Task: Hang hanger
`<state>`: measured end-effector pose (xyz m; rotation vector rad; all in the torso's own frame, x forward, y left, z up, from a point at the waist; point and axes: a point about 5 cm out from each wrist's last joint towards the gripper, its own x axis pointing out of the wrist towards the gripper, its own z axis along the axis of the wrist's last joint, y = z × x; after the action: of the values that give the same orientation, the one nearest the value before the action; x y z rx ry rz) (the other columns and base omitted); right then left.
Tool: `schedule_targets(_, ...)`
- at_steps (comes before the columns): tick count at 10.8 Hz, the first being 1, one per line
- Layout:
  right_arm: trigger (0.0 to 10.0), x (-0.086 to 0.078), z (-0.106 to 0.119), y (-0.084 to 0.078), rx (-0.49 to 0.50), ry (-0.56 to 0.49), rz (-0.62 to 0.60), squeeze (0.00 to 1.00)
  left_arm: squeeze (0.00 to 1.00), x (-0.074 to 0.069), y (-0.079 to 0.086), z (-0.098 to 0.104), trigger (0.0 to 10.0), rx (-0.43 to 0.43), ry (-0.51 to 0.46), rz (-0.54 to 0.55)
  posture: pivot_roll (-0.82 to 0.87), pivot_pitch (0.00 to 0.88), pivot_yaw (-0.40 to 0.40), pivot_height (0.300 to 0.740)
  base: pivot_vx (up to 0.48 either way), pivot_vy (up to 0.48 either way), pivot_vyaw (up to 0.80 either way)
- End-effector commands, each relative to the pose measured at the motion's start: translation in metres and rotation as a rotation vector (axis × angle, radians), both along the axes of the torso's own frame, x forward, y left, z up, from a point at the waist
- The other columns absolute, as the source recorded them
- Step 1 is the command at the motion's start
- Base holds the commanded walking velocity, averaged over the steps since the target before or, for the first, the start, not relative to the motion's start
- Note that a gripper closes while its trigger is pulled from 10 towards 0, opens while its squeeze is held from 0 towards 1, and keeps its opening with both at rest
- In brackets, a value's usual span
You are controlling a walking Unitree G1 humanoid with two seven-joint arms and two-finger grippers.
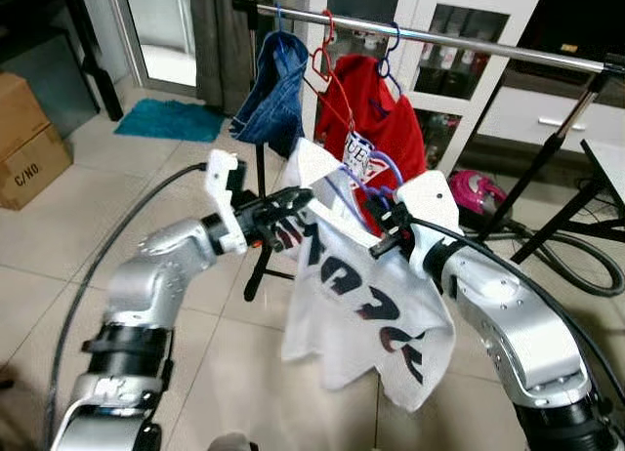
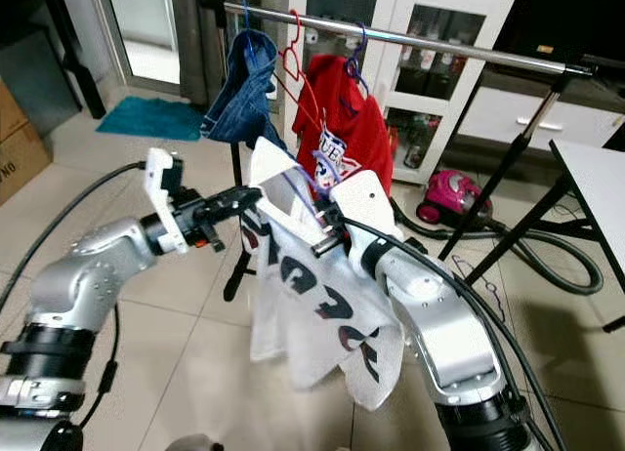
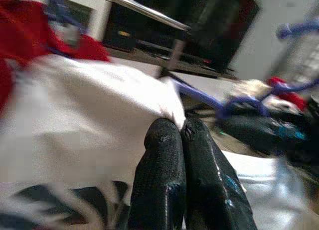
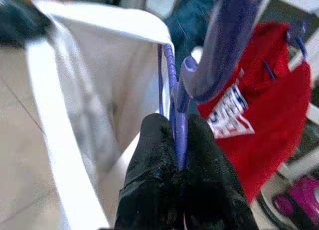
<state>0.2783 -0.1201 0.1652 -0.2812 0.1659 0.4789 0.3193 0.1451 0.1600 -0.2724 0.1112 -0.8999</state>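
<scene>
The purple hanger (image 4: 175, 90) is partly inside a white T-shirt (image 1: 361, 314) with dark lettering and is held in the air between both arms, in front of and below the chrome rail (image 1: 459, 39).

The right gripper (image 4: 178, 155) is clamped on the hanger's neck, just below the hook. The left gripper (image 3: 182, 135) is pinched shut on the shirt's shoulder edge, with the hanger's arm running just beside the fingertips.

The rail already holds 3 hangers: a blue one with a denim garment (image 1: 273, 95), an empty red hanger (image 1: 327, 65), and a red T-shirt (image 1: 391, 129).

Step in hand: fitting the shirt's neck opening over the hanger's arm; the hook is not yet over the rail.

Next move, as judged: finish fitting the shirt onto the hanger, then raise the hook above the rail, select a free section to the right of the red T-shirt, then lower the hook onto the rail. Release the left gripper first so the shirt hangs freely.
</scene>
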Motion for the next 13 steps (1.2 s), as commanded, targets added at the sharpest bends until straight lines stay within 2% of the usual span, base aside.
schedule_targets(1,10.0,0.005,0.007,-0.015,-0.016,-0.034,-0.068,0.0,0.0,0.006,0.013,0.006,0.0,0.02,-0.036,0.102,0.0,0.0,-0.048,0.74,0.0,0.0,0.0)
schedule_targets(3,10.0,-0.003,0.014,-0.01,0.035,-0.048,0.105,0.0,0.0,0.026,0.033,0.014,0.0,0.151,-0.121,0.353,0.01,0.0,-0.049,0.74,0.0,0.0,0.0)
schedule_targets(4,10.0,-0.007,0.013,-0.012,0.016,-0.043,0.154,0.0,0.0,0.032,0.036,0.024,0.0,0.179,-0.181,0.417,0.01,0.0,-0.046,0.74,0.0,0.0,0.0)
schedule_targets(5,10.0,-0.012,0.012,-0.012,-0.026,-0.032,0.233,0.0,0.0,0.034,0.032,0.031,0.0,0.24,-0.251,0.411,0.01,0.0,-0.044,0.74,0.0,0.0,0.0)
schedule_targets(6,10.0,-0.015,0.011,-0.01,-0.051,-0.029,0.265,0.0,0.0,0.034,0.019,0.031,0.0,0.235,-0.261,0.336,0.0,0.0,-0.041,0.74,0.0,0.0,0.0)
schedule_targets(7,10.0,-0.012,0.013,-0.005,-0.036,-0.037,0.255,0.0,0.0,0.031,0.002,0.024,0.0,0.292,-0.275,0.234,0.0,0.0,-0.04,0.74,0.0,0.0,0.0)
schedule_targets(8,10.0,-0.012,0.017,0.004,-0.014,-0.057,0.269,0.0,0.0,0.032,-0.01,0.016,0.0,0.345,-0.278,0.197,0.0,0.0,-0.039,0.74,0.0,0.0,0.0)
schedule_targets(9,10.0,-0.013,0.019,0.009,0.004,-0.066,0.288,0.0,0.0,0.036,-0.012,0.014,0.0,0.371,-0.282,0.226,0.0,0.0,-0.037,0.74,0.0,0.0,0.0)
schedule_targets(10,10.0,-0.018,0.018,0.008,0.002,-0.058,0.33,0.0,0.0,0.044,-0.003,0.02,0.0,0.367,-0.296,0.327,0.0,0.0,-0.037,0.74,0.0,0.0,0.0)
schedule_targets(11,10.0,-0.025,0.013,0.001,0.004,-0.036,0.355,0.0,0.0,0.052,0.015,0.034,0.0,0.331,-0.326,0.453,0.0,0.0,-0.037,0.74,0.0,0.0,0.0)
schedule_targets(12,10.0,-0.031,0.01,-0.01,0.024,-0.016,0.37,0.0,0.0,0.056,0.032,0.049,0.0,0.275,-0.354,0.529,0.01,0.0,-0.037,0.74,0.0,0.0,0.0)
schedule_targets(13,10.0,-0.036,0.007,-0.015,0.027,-0.003,0.394,0.0,0.0,0.058,0.041,0.055,0.0,0.239,-0.358,0.557,0.01,0.0,-0.036,0.74,0.0,0.0,0.0)
